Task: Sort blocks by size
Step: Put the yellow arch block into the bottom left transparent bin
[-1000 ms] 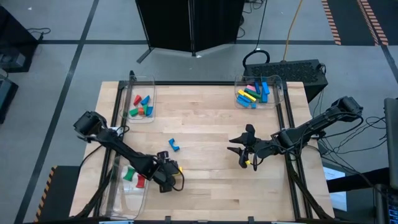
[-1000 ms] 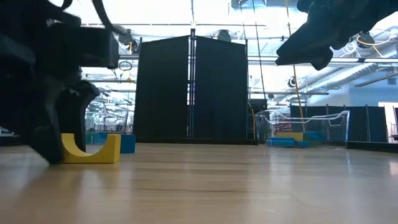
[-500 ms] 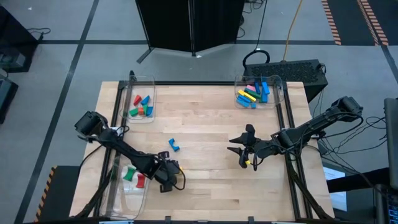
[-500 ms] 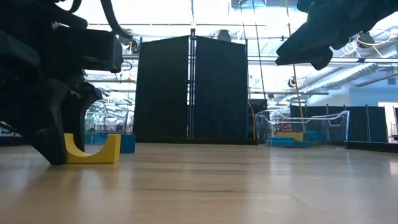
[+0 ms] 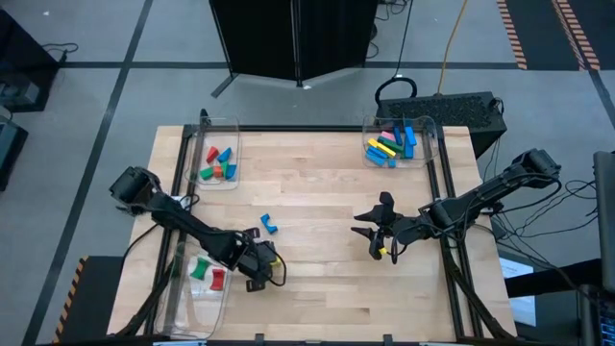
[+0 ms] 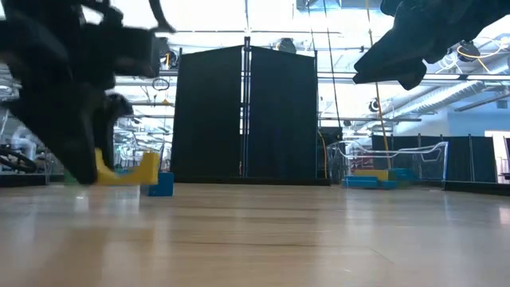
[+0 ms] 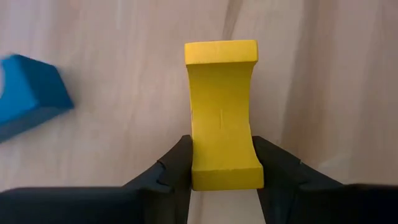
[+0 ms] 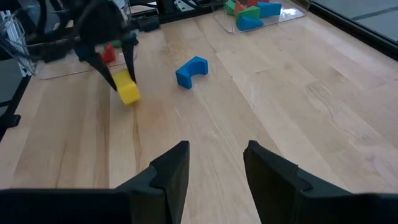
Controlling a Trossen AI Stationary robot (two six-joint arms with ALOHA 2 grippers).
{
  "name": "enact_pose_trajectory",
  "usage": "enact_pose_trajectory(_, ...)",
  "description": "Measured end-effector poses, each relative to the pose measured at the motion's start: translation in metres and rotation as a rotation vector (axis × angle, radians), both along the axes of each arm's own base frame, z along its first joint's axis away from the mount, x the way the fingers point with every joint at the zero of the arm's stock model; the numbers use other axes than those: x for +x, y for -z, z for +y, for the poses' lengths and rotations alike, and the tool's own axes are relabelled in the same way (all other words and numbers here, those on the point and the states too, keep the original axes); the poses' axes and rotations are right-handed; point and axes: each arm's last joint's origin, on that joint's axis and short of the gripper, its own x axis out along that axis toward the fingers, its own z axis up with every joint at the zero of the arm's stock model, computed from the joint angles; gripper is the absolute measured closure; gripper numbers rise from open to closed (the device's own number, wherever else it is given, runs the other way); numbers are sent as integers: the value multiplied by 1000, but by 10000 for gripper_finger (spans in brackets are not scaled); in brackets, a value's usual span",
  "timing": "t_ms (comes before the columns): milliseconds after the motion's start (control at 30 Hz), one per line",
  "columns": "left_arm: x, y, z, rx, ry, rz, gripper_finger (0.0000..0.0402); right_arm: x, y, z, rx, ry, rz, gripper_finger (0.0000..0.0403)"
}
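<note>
My left gripper (image 5: pixel 264 265) is shut on a yellow arch-shaped block (image 7: pixel 221 112) near the table's front left; the block also shows in the low view (image 6: pixel 127 169). A blue arch-shaped block (image 5: pixel 268 224) lies on the table just beyond it and shows in the right wrist view (image 8: pixel 191 70). My right gripper (image 5: pixel 378 236) hangs open and empty above the table's right middle, its fingers (image 8: pixel 171 168) apart. Other blocks lie in three clear bins. My left gripper pinches the yellow block between its two fingers (image 7: pixel 177 165), on the two sides of one end (image 7: pixel 224 177). The fingers come from above, slanting down, and the block's other end sticks out past them. The block is lifted clear of the table and tilted.
A clear bin (image 5: pixel 216 159) with several small blocks stands at the far left, another (image 5: pixel 396 142) with longer blocks at the far right. A third bin (image 5: pixel 202 281) at the near left holds green and red blocks. Bare wood lies in between.
My left gripper has gone up with the yellow block. The block stood on the table a second ago and now hangs clear of it, tilted, with the blue block showing below it in the low view.
</note>
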Motion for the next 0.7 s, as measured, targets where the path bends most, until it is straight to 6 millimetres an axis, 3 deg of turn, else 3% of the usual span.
enact_pose_trajectory(167, -13, -25, 7, -8, -56, 16, 269, 0, 0, 0, 0, 0, 0, 255)
enact_pose_trajectory(500, -34, -116, 19, -43, -219, 38, 269, 0, 0, 0, 1, -1, 0, 255)
enact_pose_trajectory(700, -53, -157, 19, -41, -231, 80, 269, 0, 0, 0, 1, -3, 2, 255)
